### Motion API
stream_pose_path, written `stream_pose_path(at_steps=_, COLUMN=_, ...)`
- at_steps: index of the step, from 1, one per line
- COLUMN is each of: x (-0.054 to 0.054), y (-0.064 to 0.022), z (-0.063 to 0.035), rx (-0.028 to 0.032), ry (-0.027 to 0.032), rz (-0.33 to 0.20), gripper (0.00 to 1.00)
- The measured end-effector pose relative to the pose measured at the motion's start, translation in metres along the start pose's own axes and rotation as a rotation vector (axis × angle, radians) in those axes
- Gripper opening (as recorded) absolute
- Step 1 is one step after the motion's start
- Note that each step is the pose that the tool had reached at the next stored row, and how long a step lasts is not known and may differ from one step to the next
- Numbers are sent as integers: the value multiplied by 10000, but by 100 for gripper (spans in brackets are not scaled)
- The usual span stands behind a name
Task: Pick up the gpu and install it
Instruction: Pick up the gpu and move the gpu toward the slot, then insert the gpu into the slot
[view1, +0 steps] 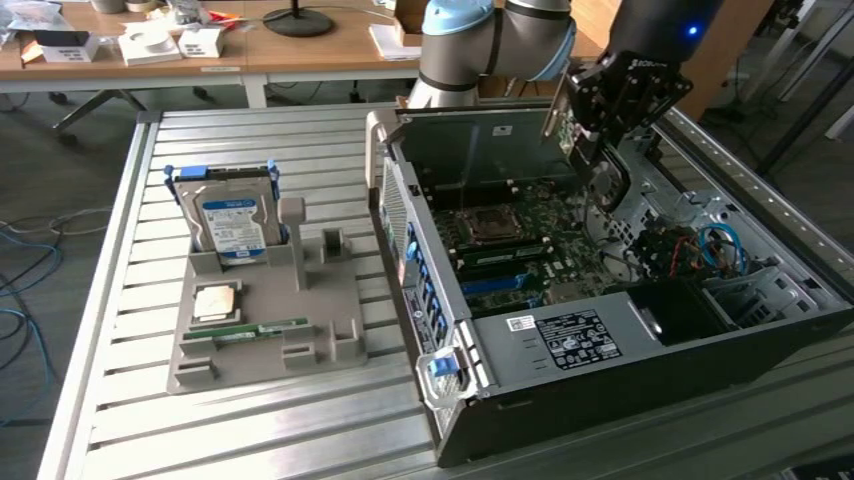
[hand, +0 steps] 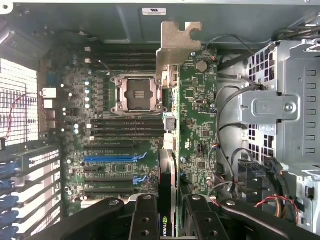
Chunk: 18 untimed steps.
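Black fingers (hand: 145, 220) clamped the gpu (hand: 168, 190) edge-on above the motherboard (hand: 115, 150), inside the open case (view1: 561, 335). Pickup looked done; seating seemed left, since the card hung apart from the motherboard's slots.

The computer case (view1: 561, 400) is lying to the exterior view's right of the parts holder (view1: 334, 340). The hard drive (view1: 230, 220) is standing in that holder, behind the memory stick (view1: 247, 330). The gpu (hand: 167, 175) is hanging inside the case, over the motherboard (view1: 534, 250).
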<state>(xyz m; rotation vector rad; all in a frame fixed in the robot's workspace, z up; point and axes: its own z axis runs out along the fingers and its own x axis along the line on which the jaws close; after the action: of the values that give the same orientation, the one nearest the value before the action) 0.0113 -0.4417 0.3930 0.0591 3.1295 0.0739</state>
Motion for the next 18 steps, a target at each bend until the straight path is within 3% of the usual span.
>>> stream_pose_path(at_steps=4, x=0, y=-2, z=51, rx=-1, ry=0, rz=-1, gripper=26)
stream_pose_path(at_steps=18, x=-40, y=-2, z=68, rx=-27, ry=1, rz=0, gripper=26)
